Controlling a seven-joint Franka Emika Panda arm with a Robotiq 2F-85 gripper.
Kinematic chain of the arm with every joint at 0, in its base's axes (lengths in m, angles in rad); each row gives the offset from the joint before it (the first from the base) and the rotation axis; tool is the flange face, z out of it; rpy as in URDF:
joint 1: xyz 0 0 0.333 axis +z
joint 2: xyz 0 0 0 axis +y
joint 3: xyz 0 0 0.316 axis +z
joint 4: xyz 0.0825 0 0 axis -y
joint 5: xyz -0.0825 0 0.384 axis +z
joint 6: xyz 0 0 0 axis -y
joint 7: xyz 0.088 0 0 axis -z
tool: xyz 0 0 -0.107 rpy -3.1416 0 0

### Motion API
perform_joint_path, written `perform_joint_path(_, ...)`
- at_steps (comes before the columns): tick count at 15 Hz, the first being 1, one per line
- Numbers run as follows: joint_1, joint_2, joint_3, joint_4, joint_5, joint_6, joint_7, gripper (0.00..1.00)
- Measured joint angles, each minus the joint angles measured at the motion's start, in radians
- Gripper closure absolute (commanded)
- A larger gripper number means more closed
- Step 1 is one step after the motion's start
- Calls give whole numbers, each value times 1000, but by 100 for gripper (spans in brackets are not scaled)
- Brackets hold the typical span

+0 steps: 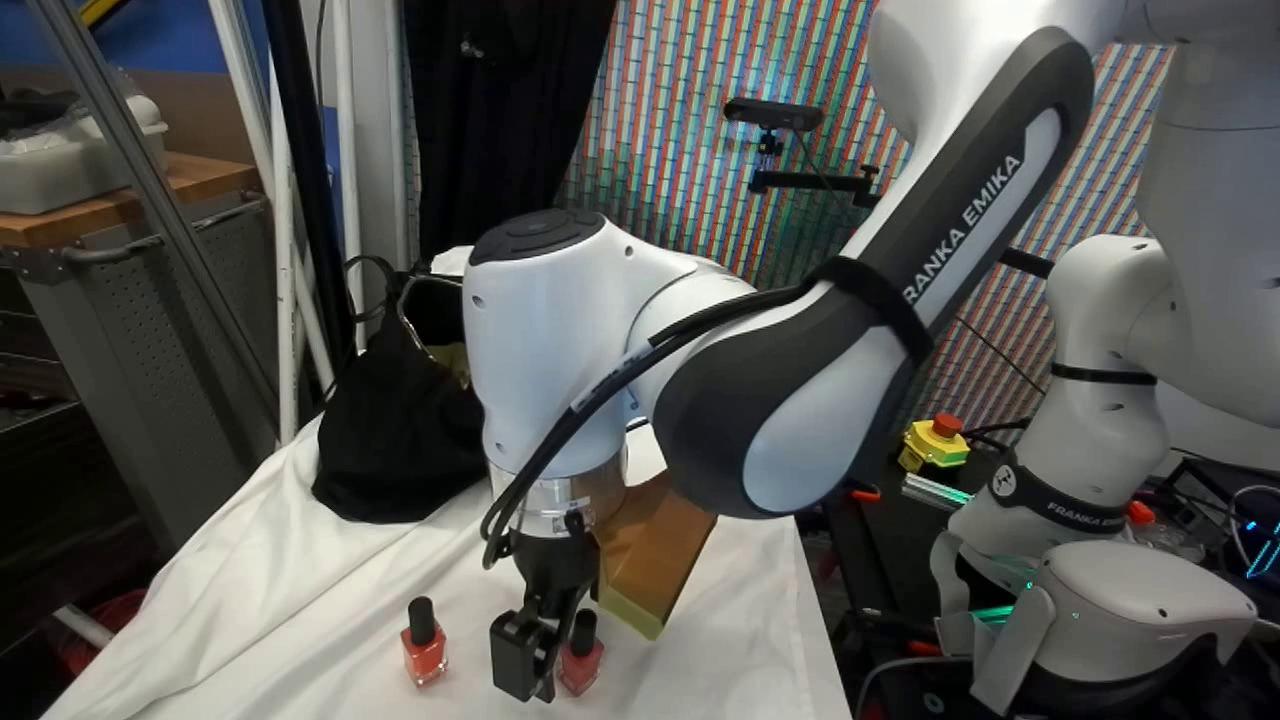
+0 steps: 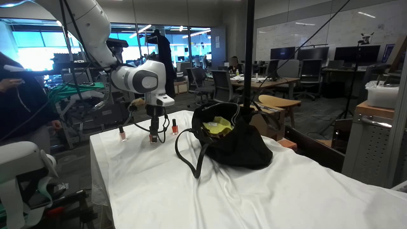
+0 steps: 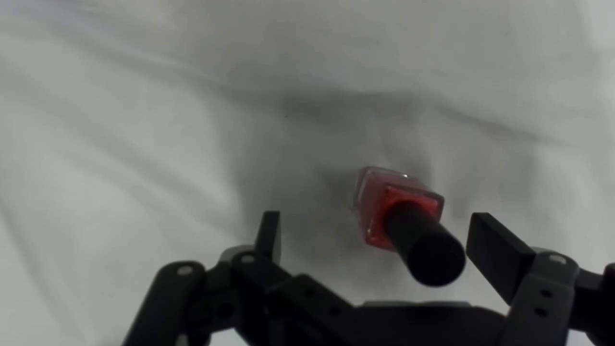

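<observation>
My gripper [image 3: 375,230] points down and is open over the white cloth. A red nail polish bottle [image 3: 377,204] with a black cap stands upright between its fingers in the wrist view. The cap is close to the right finger, with a wider gap on the left. In an exterior view the gripper [image 1: 535,665] is beside this bottle [image 1: 580,667]. In an exterior view the gripper [image 2: 154,132] partly hides it. Another red bottle [image 1: 425,655] stands to the side and also shows in an exterior view [image 2: 175,129]. A pale pink bottle [image 2: 122,135] stands on the other side.
A black bag [image 2: 238,146] with yellow stuff inside [image 2: 217,126] sits on the white-covered table [image 2: 152,190]. It also shows in an exterior view [image 1: 400,430]. A brown box-like piece [image 1: 650,565] is behind the gripper. Another robot arm [image 1: 1070,480] is nearby.
</observation>
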State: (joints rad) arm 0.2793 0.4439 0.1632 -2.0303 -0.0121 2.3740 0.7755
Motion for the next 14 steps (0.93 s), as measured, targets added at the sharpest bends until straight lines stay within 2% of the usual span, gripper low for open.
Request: perform_joint_path(14, 0, 26, -2, -10, 36, 30, -49, 0)
